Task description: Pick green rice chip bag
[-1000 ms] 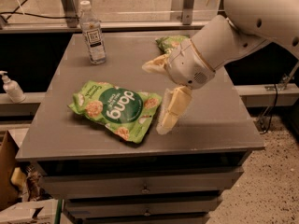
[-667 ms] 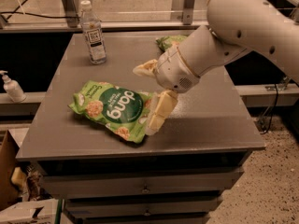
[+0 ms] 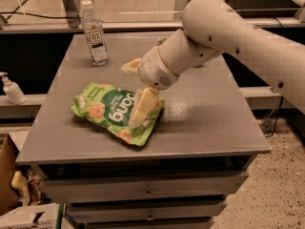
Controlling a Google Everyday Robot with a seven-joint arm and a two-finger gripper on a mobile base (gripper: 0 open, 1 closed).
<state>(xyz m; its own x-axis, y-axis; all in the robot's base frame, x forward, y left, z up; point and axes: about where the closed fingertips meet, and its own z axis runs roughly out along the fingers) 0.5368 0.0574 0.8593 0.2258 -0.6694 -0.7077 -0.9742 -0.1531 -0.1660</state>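
The green rice chip bag [image 3: 107, 109] lies flat on the grey table [image 3: 209, 123], left of centre, with its white "dang" lettering upside down to me. My gripper [image 3: 137, 87] is at the end of the white arm that reaches in from the upper right. It is open. One cream finger [image 3: 143, 106] lies over the bag's right part, and the other finger [image 3: 130, 66] sticks out above the bag's far edge. The bag is not lifted.
A clear water bottle [image 3: 95, 35] stands upright at the table's back left. A soap dispenser [image 3: 10, 87] stands on a ledge left of the table. Drawers run below the table's front edge. A cardboard box [image 3: 9, 185] sits on the floor at lower left.
My gripper has moved left, from the bag's right edge to over the bag. The arm now covers the small green bag at the back. The rice chip bag has not moved.
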